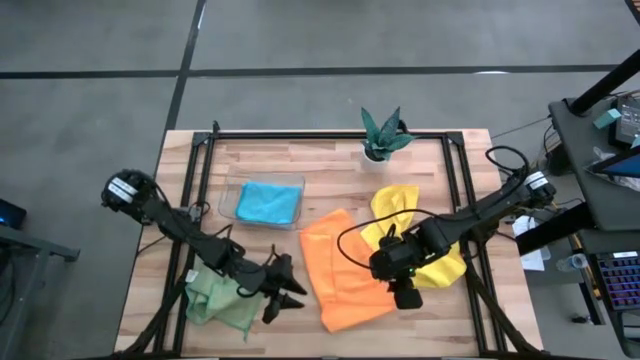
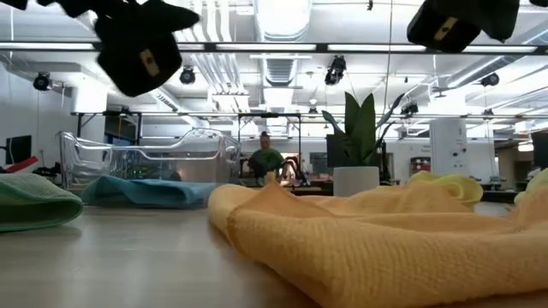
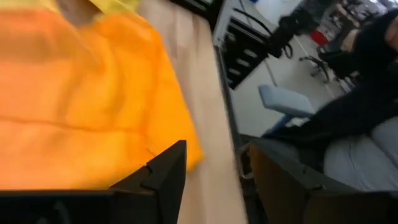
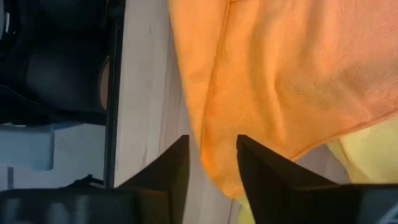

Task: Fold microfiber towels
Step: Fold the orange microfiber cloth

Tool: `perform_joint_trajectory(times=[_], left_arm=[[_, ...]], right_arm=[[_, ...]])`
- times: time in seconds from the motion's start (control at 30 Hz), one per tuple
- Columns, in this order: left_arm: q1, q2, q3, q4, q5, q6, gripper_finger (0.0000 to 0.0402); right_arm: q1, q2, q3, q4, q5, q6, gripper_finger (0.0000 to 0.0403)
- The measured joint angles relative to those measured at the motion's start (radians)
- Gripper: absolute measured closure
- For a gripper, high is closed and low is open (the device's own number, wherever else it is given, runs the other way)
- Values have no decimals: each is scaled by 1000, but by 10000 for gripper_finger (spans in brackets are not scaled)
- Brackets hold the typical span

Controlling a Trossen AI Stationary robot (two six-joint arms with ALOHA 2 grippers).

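An orange towel (image 1: 345, 270) lies rumpled on the table's near middle, and its right edge overlaps a crumpled yellow towel (image 1: 400, 215). At the near left lies a bunched pale green towel (image 1: 220, 298). A blue towel (image 1: 270, 203) rests in the clear tray. My left gripper (image 1: 288, 290) hangs open between the green towel and the orange towel's left edge (image 3: 155, 93). My right gripper (image 1: 406, 296) is open above the orange towel's near right edge (image 4: 205, 124), its fingers (image 4: 171, 168) apart. In the low view both grippers stay well above the tabletop.
A clear tray (image 1: 232, 190) stands at the far left-centre and a potted plant (image 1: 383, 135) at the far edge. Black frame rails (image 1: 205, 170) run along the table's sides. Bare wood shows near the front edge. A person sits beyond the table (image 3: 367, 93).
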Motion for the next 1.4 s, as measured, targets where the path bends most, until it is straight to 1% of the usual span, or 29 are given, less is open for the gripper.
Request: perform_joint_trajectory(times=[0.07, 0.2, 0.33, 0.43, 0.57, 0.73, 0.87, 1.0, 1.07, 1.3, 1.4], left_arm=[[17, -1, 0, 0, -17, 27, 238], [60, -1, 0, -1, -57, 107, 237], [116, -1, 0, -1, -117, 179, 237], [162, -1, 0, -1, -123, 222, 237], [202, -1, 0, -1, -125, 256, 237], [215, 36, 0, 10, -124, 272, 237], [216, 90, 0, 6, -121, 271, 237], [216, 157, 0, -2, -107, 262, 237], [216, 195, 0, 2, -95, 245, 237], [215, 282, 2, 2, -67, 182, 237], [214, 292, 0, -4, -41, 163, 237]], right_arm=[[0, 0, 0, 1, 23, -12, 253], [0, -1, -22, 64, 193, -69, 229], [-7, -1, -87, 191, 371, -119, 227], [-25, -1, -165, 326, 435, -156, 238], [-69, 0, -296, 569, 445, -172, 262], [-147, 7, -438, 854, 447, -176, 300], [-208, 46, -475, 977, 448, -177, 339], [-237, 129, -451, 969, 446, -218, 377], [-245, 171, -434, 950, 448, -248, 390], [-271, 274, -384, 945, 447, -286, 394], [-288, 298, -371, 920, 447, -299, 394]])
